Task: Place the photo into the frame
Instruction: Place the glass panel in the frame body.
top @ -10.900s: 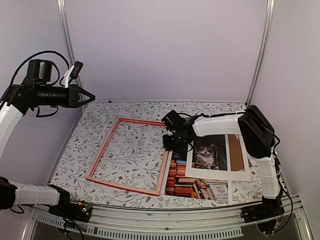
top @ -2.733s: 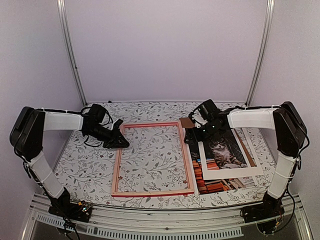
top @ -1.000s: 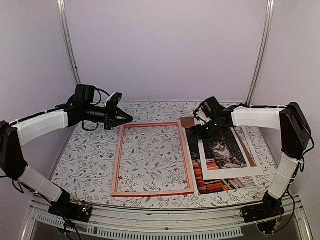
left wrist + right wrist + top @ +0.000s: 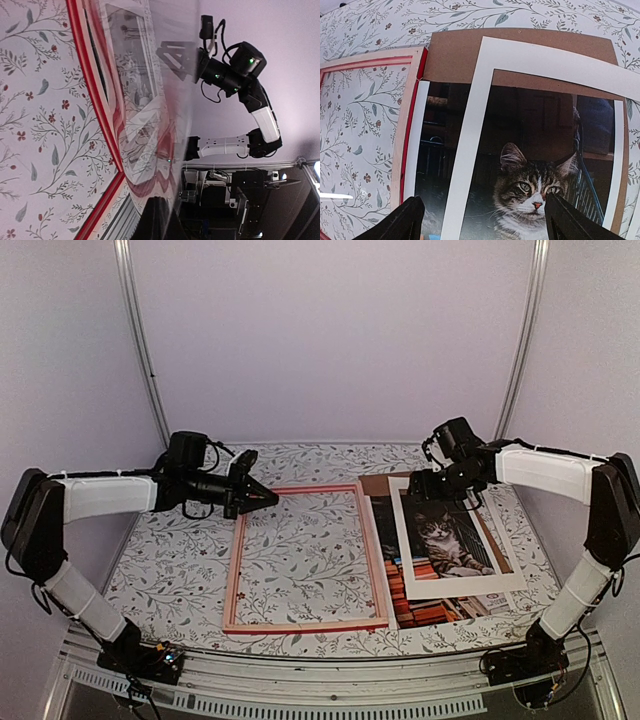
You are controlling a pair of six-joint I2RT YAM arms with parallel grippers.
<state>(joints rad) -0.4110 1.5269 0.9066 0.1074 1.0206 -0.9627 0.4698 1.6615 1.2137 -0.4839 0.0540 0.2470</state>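
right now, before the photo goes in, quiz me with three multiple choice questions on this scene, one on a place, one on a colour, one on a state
1. Where does the photo lie relative to the frame?
A) inside it
B) flat beside it, on the right arm's side
C) leaning on the back wall

2. What colour is the frame's front?
A) red
B) blue
C) black

3. How is the right gripper?
A) shut on the photo
B) shut on the frame
C) open, holding nothing

Answers:
1 B: the top view shows the photo lying outside the frame, along its right rail.
2 A: the rails show bright red in both wrist views.
3 C: in the right wrist view its fingers stand wide apart above the photo with nothing between them.
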